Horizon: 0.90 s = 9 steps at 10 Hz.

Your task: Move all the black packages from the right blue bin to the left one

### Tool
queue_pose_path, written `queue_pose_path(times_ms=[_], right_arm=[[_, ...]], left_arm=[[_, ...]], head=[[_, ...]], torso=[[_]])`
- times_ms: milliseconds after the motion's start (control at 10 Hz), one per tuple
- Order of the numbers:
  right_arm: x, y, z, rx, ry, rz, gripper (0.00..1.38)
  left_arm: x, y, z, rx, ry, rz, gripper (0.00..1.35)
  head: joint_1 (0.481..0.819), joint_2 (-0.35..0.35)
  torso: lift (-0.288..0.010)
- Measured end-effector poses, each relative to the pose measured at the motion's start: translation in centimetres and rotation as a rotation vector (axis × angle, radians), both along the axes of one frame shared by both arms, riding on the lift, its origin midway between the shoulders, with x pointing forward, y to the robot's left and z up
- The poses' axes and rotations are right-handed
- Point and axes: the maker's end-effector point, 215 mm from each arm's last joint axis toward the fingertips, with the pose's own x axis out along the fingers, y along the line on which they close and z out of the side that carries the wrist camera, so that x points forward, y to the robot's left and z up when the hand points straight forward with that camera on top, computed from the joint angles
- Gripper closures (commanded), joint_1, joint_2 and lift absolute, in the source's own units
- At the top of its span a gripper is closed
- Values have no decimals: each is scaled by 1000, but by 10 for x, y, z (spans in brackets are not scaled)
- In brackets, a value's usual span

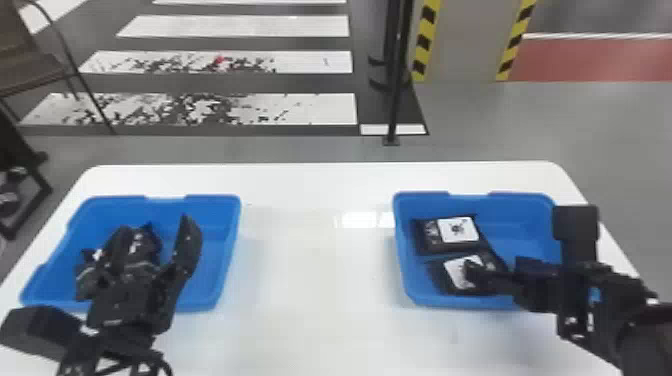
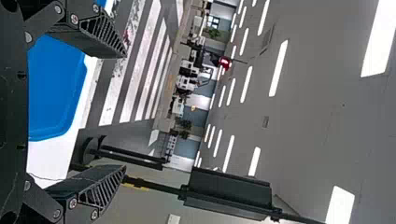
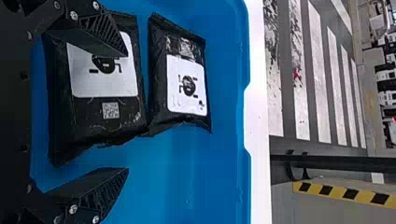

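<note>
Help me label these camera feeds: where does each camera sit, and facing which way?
Head view: on the head, facing forward and down over the left blue bin and right blue bin; both arms show.
Left wrist view: on that wrist, facing out toward ceiling lights; open left gripper shows.
Right wrist view: on that wrist, facing into the right blue bin; open right gripper shows.
Head and right wrist views share two black packages.

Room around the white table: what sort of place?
Likely an indoor workshop or robotics test floor: white painted floor stripes, a grey pillar edged in yellow-and-black hazard tape, long white ceiling lights.
</note>
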Motion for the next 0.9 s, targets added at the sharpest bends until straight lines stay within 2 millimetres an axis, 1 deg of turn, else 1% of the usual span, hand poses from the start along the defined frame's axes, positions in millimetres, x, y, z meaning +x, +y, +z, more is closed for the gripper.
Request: queue_pose_path(times_ms=[100,200,300,400,700,800,900], right_arm=[[0,10,-8,6,22,19,243],[-2,17,-17,8,52,32,570],[-6,17,-25,6,86,35,1027],[-8,17,-32,13,108,36,1177],[-13,27,-34,73,115,40,1184],[-15,25,-30,96,98,20,1184],[-15,22,-17,130,56,1,1184]], left_arm=[[0,-1,-1,-3,4,-4,216],[1,-1,-2,-5,7,-7,216],[1,0,-3,-11,9,-8,216],[0,2,-3,-16,10,-6,216],[-4,11,-8,-30,22,8,223],[-4,11,-8,-31,19,9,223],[-5,12,-4,-31,7,13,223]], head=[[695,47],[695,56],[695,58],[695,58],[695,84],[695,82],[695,81]], torso=[[-154],[-154],[-154],[-154],[-154],[-154],[-154]])
